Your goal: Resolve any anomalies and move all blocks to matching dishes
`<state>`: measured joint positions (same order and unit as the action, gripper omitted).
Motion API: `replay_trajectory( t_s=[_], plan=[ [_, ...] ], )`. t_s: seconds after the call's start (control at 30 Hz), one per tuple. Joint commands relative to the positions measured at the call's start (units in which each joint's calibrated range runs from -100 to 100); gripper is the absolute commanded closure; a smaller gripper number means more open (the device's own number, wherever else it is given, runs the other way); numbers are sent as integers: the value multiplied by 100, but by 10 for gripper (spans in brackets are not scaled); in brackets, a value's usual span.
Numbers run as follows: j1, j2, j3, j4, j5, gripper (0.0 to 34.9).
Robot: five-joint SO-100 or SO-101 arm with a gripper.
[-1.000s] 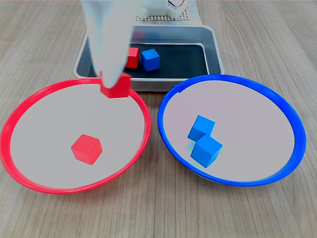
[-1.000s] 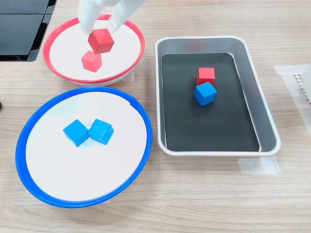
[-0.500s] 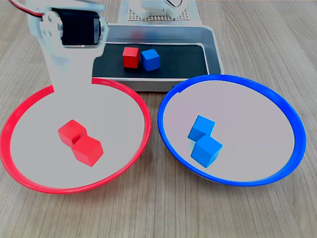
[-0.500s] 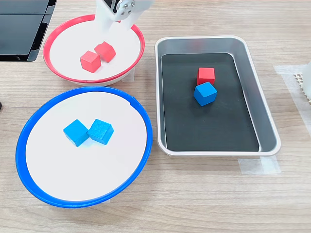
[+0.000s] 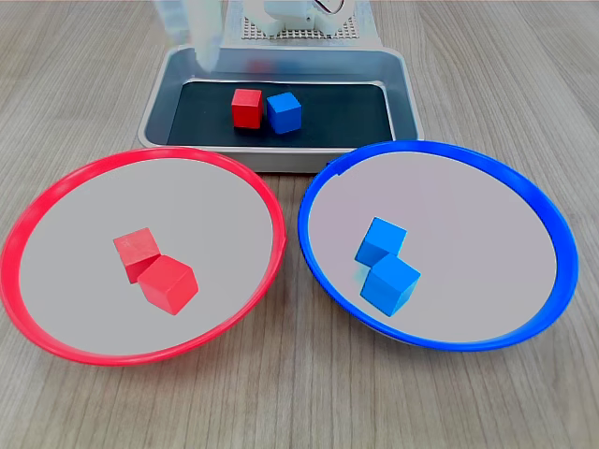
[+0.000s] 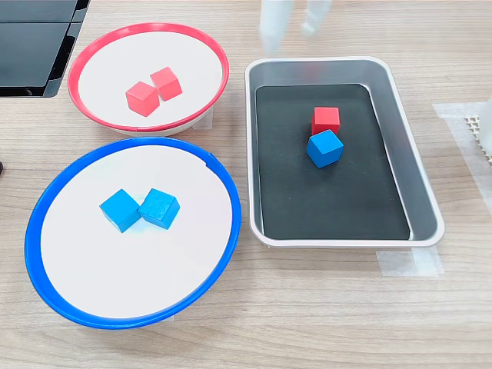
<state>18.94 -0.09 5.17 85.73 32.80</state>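
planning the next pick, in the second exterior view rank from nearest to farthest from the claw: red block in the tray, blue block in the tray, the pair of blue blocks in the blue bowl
1. Red block in the tray, just below the blurred claw at the top edge.
2. Blue block in the tray, touching it on the near side.
3. Pair of blue blocks in the blue bowl, far off at the second exterior view's lower left.

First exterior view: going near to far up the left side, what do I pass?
Red-rimmed dish holding two red blocks, then the silver tray with a red block, then the blurred gripper.
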Motion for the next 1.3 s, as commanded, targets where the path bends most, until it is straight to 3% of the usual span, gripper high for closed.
replay_trajectory(
  t_s=[0.0,0.1,0.37,0.77,0.9,1.0,1.07,1.27],
  plan=[
    [116,-900,1454,-207,-93,217],
    [125,-1284,2482,-892,-420,215],
    [-35,-1275,3393,-1775,-1260,192],
    [-355,-823,3593,-2171,-1607,209],
    [-534,-712,3702,-2320,-1592,223],
    [-666,-695,3802,-2526,-1582,259],
    [-741,-687,3839,-2667,-1578,339],
    [-769,-968,3402,-2320,-1548,346]
  ],
)
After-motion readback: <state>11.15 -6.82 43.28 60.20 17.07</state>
